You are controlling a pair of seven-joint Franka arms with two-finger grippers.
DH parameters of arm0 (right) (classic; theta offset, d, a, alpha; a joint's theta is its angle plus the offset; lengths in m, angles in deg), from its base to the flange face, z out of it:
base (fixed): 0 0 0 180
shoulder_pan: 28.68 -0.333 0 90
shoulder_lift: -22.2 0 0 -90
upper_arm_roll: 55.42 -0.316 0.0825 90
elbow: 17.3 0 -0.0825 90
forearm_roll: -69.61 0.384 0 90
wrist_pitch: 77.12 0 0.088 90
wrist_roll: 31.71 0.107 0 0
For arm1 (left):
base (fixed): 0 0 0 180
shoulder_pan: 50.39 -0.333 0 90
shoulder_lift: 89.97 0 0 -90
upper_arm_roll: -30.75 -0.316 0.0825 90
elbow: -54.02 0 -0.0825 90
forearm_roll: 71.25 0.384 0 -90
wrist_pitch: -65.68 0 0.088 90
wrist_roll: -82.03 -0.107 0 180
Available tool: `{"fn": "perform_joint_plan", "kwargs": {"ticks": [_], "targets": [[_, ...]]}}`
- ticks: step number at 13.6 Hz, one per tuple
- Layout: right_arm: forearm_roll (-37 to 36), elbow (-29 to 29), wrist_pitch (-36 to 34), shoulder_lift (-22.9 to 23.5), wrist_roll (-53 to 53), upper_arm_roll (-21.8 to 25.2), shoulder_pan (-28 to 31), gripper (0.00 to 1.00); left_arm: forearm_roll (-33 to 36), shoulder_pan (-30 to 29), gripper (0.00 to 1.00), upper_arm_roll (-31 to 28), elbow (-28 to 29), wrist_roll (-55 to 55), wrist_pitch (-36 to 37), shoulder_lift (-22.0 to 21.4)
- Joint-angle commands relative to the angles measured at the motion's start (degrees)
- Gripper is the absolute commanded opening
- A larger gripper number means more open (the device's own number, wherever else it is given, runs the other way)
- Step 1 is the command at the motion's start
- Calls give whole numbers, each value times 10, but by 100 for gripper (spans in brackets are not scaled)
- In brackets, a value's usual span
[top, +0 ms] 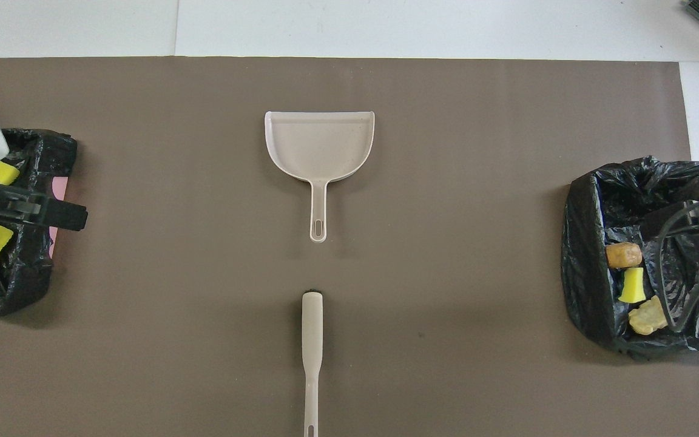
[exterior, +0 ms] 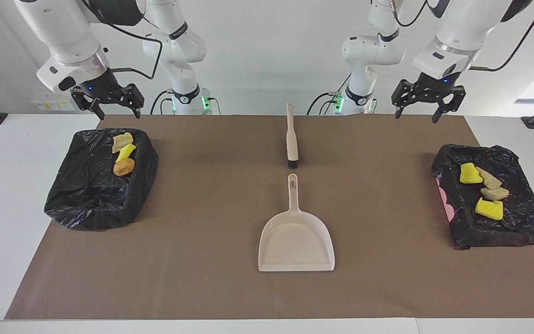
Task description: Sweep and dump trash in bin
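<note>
Both grippers hang with fingers apart and empty: the left gripper [exterior: 427, 103] over the mat's edge by the bag-lined bin [exterior: 522, 222] at its end, the right gripper [exterior: 107, 99] by the other bag-lined bin [exterior: 86, 204]. The trash lies in the bins: four sponge and rock bits [exterior: 484, 190] in the former, three [exterior: 123, 154] in the latter. Mid-mat, the dustpan [exterior: 296, 241] points its handle at the robots, in line with the brush [exterior: 291, 137], bristles toward it, a gap between.

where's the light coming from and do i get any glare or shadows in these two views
Facing view: bright daylight enters at the edge by the left arm's end, and the dustpan and brush cast only faint shadows on the brown mat. Overhead view: soft, even light, with small glints on the black bag lining the bin at the right arm's end; no strong glare elsewhere.
</note>
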Motion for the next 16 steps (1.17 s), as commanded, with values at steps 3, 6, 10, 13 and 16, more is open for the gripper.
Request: {"fn": "perform_joint_plan", "kwargs": {"ticks": [3, 6, 10, 13, 16], "targets": [[9, 8, -3, -11, 4, -3, 4, 100, -10, -7, 100, -4, -80, -20, 62, 36], [9, 8, -3, -11, 4, -3, 4, 100, -15, -9, 100, -1, -86, -20, 58, 33], [9, 8, -3, -10, 4, -3, 4, 100, -11, -10, 100, -5, -81, -13, 61, 30], [9, 8, -3, -10, 4, -3, 4, 100, -13, -19, 100, -6, -69, -13, 62, 22], [9, 8, -3, -10, 4, -3, 4, 100, -12, -19, 100, -6, -62, -12, 60, 18]]}}
